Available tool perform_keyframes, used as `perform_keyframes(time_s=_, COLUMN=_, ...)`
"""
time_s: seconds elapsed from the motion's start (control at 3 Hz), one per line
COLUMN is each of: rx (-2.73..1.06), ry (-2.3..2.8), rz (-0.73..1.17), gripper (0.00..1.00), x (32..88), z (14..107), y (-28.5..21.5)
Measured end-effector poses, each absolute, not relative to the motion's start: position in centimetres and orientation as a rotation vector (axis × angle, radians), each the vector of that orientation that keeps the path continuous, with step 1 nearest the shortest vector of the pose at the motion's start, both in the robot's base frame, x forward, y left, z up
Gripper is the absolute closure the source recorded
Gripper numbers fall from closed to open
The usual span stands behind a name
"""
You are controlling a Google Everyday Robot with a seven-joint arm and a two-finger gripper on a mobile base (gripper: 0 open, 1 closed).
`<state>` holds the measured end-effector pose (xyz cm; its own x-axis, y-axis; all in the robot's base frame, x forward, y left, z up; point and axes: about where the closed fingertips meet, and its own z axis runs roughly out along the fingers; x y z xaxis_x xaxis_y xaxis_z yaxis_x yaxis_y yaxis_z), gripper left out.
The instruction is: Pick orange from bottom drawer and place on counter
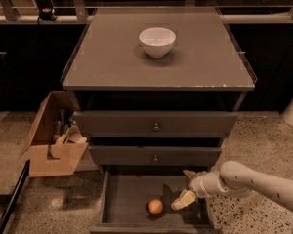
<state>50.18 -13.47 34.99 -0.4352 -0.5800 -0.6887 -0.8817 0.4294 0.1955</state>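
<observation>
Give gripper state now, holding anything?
Gripper: open, holding nothing. It is over the right side of the open bottom drawer, just right of the orange, not touching it.

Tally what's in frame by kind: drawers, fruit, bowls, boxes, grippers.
Drawers: 3 (top drawer, middle drawer, bottom drawer, pulled out)
Fruit: 1 (orange, in bottom drawer)
Bowls: 1 (white bowl, on counter)
Boxes: 1 (cardboard box, left of drawers)
Grippers: 1 (gripper, open, over bottom drawer right of orange)
Total: 7

A white bowl (157, 41) stands upright; an open cardboard box (56, 155) holds clutter.
</observation>
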Motion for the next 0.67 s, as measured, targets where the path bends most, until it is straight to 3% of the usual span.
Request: perform_keyframes(time_s=0.67, rx=-1.183, ry=2.141, rz=0.699, gripper=0.0, x=49.89, z=34.27, y=-13.38)
